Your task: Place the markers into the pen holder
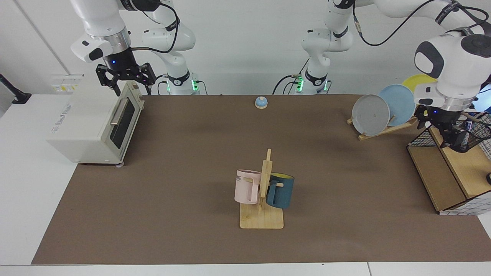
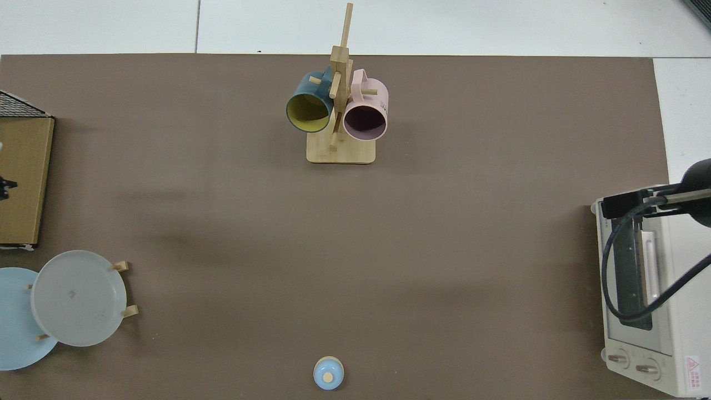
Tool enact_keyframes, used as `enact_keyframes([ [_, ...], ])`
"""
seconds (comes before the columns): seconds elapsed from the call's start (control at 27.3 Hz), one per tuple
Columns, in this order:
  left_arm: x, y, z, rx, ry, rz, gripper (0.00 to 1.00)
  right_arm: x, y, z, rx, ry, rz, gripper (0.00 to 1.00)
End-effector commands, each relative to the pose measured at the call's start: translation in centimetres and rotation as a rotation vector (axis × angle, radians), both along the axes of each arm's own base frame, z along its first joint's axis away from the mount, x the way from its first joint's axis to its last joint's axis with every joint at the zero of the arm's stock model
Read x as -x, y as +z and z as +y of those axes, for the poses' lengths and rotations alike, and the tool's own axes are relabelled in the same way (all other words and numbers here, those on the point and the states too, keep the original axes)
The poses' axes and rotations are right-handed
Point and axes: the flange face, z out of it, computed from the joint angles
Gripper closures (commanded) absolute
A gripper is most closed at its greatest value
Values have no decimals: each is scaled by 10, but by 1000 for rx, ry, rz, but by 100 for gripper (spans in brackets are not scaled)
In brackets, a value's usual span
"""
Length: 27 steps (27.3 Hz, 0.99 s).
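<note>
The left gripper hangs just beside the pen holder, fingers apart and empty. The marker stands inside the holder. The right gripper, spread wide, waits above the toaster oven. The top view omits the holder.

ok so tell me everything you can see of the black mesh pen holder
The small black wire-mesh pen holder stands on the wooden shelf of the black wire-grid basket, at the facing view's right edge. It appears tilted. A slim white marker with a blue cap stands inside it. The left claw hangs directly in front, hiding part of it; contact cannot be told.
</note>
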Motion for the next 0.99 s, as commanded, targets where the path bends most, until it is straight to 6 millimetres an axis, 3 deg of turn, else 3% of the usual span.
enact_keyframes([
  [0.0,11,-10,-51,57,143,-25,0,2,1,-3,-4,20,4,0],
  [0.18,11,-9,-97,127,389,-90,0,2,1,-3,-4,20,4,0],
  [0.37,16,-10,-115,219,643,-76,0,2,1,-5,-6,18,6,0],
  [0.59,23,11,-139,228,820,-75,0,1,0,-4,-63,6,4,0],
  [0.81,54,56,-138,217,939,-70,0,2,1,-9,-68,-6,2,0],
  [0.95,71,54,-135,256,991,-42,0,1,1,-9,-67,-8,1,0],
])
